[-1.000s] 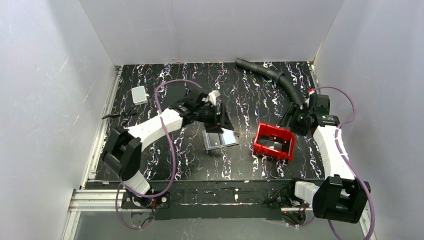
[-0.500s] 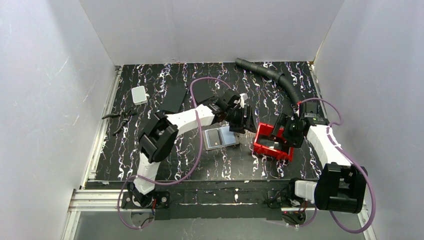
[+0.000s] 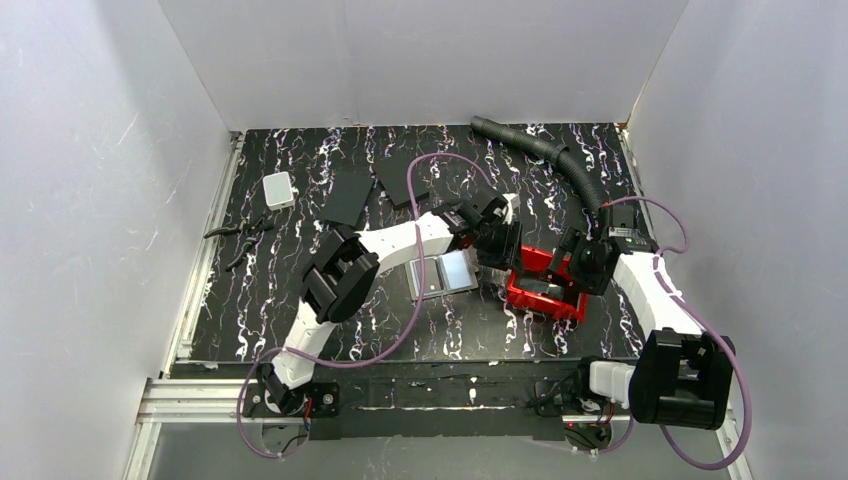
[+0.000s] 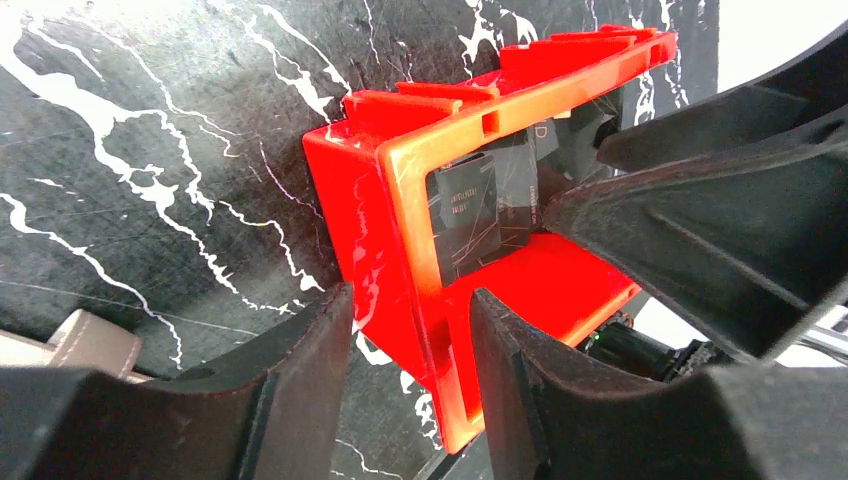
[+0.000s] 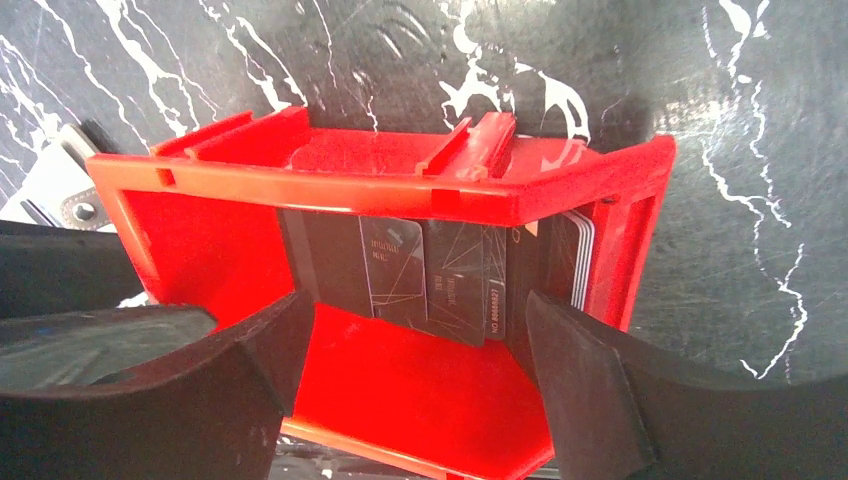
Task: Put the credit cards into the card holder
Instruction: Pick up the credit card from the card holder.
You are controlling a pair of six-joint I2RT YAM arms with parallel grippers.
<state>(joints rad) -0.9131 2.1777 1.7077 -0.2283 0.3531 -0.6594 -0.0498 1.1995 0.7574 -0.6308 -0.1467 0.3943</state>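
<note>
We see the red tray (image 3: 541, 301) on the marbled table (image 3: 300, 310), open at the top, and in it the credit cards (image 5: 430, 280) lie flat on its floor, dark faces overlapping, with paler card edges at one end. The card holder (image 3: 442, 274) lies opened flat on the table just beside the tray, on the left arm's side, with no card in it that we can make out.

The left gripper (image 4: 410, 310) straddles the tray's near wall, one finger outside and one inside, jaws partly apart; we cannot tell whether they pinch the plastic. The right gripper (image 5: 412, 312) reaches into the tray with its jaws spread wide, a fingertip to either side of the cards, gripping nothing
</note>
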